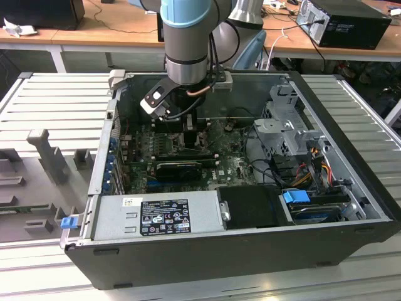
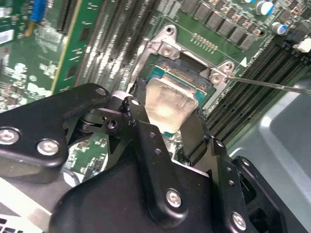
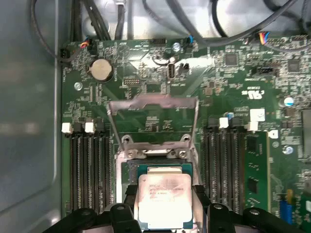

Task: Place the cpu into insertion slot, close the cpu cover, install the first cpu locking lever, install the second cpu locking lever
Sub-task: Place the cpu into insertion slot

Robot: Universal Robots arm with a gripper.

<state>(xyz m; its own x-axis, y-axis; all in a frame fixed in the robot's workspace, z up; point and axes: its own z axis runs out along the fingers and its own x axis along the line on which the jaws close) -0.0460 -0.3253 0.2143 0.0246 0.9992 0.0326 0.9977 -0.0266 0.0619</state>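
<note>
- Between the pincer's (image 3: 164, 209) two black fingers (image 3: 129, 201) sits the cpu (image 3: 164, 199), clamped by opposite edges; both wrist views show the fingers tight against its sides.
- It lies flat, silver-grey face up and near square, so no long axis matters. A thin green border rings the metal top.
- Straight beneath it is the slot (image 2: 187, 62), whose dark rim peeps out past the chip's far edge. Chip edges look parallel to the rim. Whether it is seated or just above, I cannot tell.
- Just beyond, the cover (image 3: 153, 103) stands tilted up and open at the slot's far side, apart from the chip.
- Memory slots (image 3: 87, 165) flank the socket.
- Farthest out, the exterior view shows the arm reaching down into the case (image 1: 351, 175) on the ribbed table (image 1: 56, 94).
</note>
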